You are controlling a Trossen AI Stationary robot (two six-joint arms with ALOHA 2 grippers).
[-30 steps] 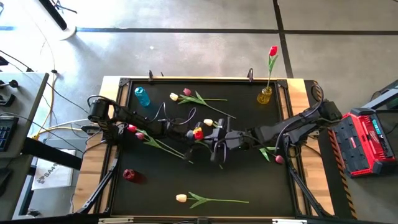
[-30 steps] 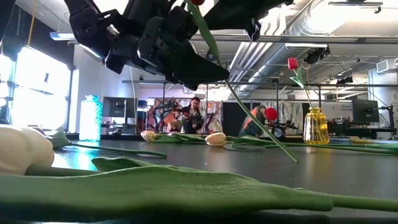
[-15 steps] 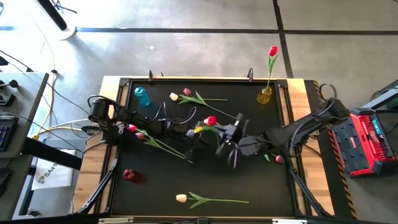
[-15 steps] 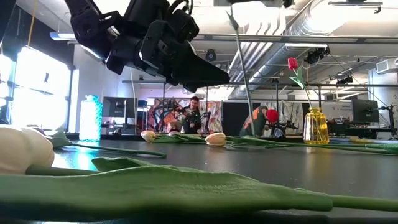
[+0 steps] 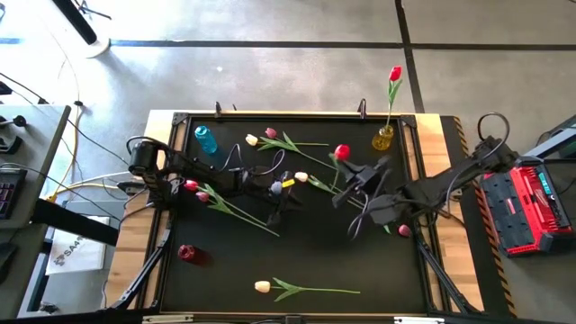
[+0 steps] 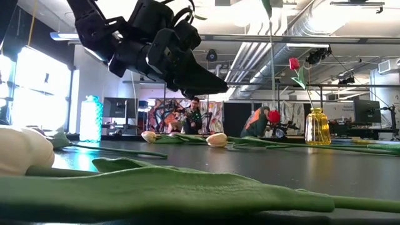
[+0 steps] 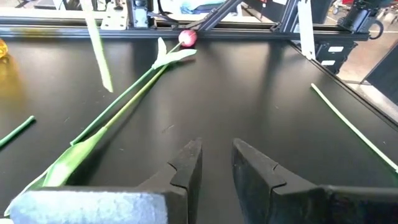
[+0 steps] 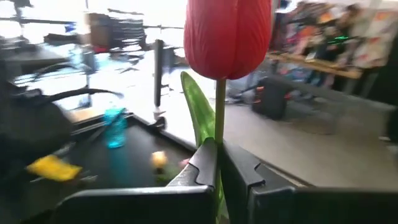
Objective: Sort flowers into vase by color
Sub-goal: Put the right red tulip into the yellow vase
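My right gripper is shut on a red tulip above the table's middle right; its head stands up and its stem hangs straight down. My left gripper hovers open over the table's middle with nothing between its fingers. A yellow vase at the far right holds another red tulip. A blue vase stands far left, a red vase near left. Cream and pink tulips lie flat on the black mat. My right gripper pinches the red tulip's stem between its two fingers, a short way below the head. The fingers reach in level and lie across the stem. The tulip stands upright in the hold, head above the fingers, stem and leaf running down past them.
A cream tulip lies near the front edge, two pink ones under my left arm, one pink at the right, cream and pink ones at the far middle. Another cream tulip lies ahead of my left gripper.
My right gripper has risen and gone toward the table's right and far edges with the red tulip, turning from slanted to level. The tulip has swung from slanting to upright. My left gripper has let go of it and stays over the middle.
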